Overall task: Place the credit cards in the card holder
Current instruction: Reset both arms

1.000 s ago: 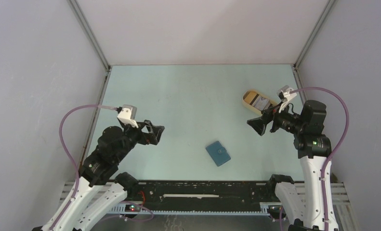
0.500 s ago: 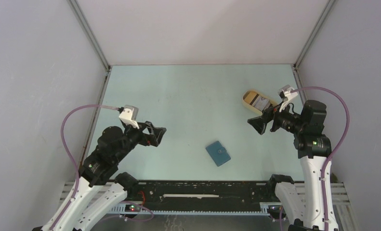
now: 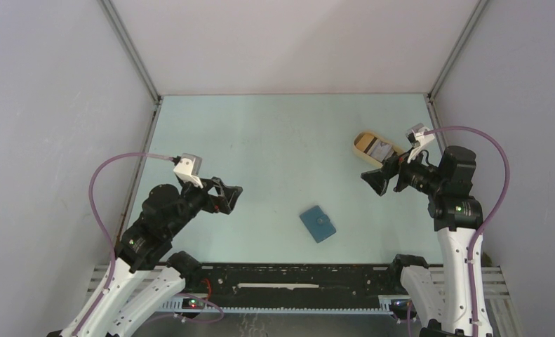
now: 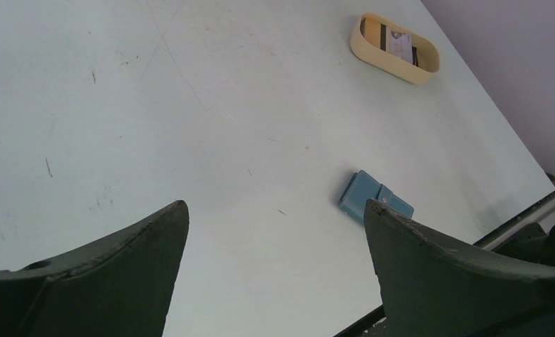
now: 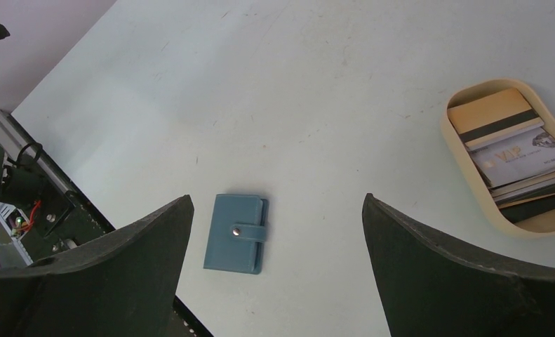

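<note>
Hovering: left gripper (image 3: 231, 198) mid-left, right gripper (image 3: 372, 184) mid-right, both wide open, empty | holder (image 3: 318, 223) snapped shut, lower centre | cards (image 3: 381, 149) in tray (image 3: 358, 144), right | best: unsnap holder first, pin it flat.

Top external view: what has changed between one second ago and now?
The left gripper edged slightly toward the card holder, with its jaws open and empty. Nothing was gripped or released. The right gripper, the closed card holder and the credit cards in the tan tray stayed put.
</note>
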`<state>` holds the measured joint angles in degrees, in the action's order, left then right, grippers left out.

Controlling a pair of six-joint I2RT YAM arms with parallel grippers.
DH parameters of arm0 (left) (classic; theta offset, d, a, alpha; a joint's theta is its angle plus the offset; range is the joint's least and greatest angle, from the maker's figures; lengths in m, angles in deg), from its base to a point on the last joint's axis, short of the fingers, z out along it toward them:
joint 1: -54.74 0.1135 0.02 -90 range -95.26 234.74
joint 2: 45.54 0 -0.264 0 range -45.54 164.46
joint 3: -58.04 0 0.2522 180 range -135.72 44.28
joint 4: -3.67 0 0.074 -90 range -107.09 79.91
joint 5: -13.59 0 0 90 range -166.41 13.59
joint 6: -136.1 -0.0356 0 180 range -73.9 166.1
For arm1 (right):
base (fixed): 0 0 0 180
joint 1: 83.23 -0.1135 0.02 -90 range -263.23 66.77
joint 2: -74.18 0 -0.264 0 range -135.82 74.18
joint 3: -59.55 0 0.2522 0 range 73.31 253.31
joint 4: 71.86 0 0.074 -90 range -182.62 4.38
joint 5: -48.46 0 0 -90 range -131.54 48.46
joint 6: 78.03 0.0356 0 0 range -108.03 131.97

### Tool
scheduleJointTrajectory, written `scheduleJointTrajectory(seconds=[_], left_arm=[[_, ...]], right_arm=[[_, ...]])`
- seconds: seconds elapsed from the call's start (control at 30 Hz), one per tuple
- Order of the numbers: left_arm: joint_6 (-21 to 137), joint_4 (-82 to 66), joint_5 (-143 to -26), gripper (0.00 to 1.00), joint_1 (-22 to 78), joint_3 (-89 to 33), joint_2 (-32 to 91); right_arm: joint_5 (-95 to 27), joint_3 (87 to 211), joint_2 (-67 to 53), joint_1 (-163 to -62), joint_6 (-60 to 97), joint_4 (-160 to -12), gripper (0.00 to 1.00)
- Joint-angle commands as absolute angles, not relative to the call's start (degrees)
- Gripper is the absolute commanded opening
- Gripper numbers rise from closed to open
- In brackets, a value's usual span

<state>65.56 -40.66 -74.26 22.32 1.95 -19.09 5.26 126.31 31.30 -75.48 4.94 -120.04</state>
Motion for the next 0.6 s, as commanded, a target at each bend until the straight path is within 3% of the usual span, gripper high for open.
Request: scheduleJointTrajectory(seconds=[0.0,0.57], left_arm=[[64.47,-38.57,-75.53,1.0,22.84,3.12,-19.67],[64.37,-38.58,-75.7,1.0,22.84,3.19,-19.59]], right_arm=[[5.02,126.4,32.01,-75.23,6.43,-118.06,1.0],[4.69,126.4,31.92,-75.23,6.94,-117.86,1.0]])
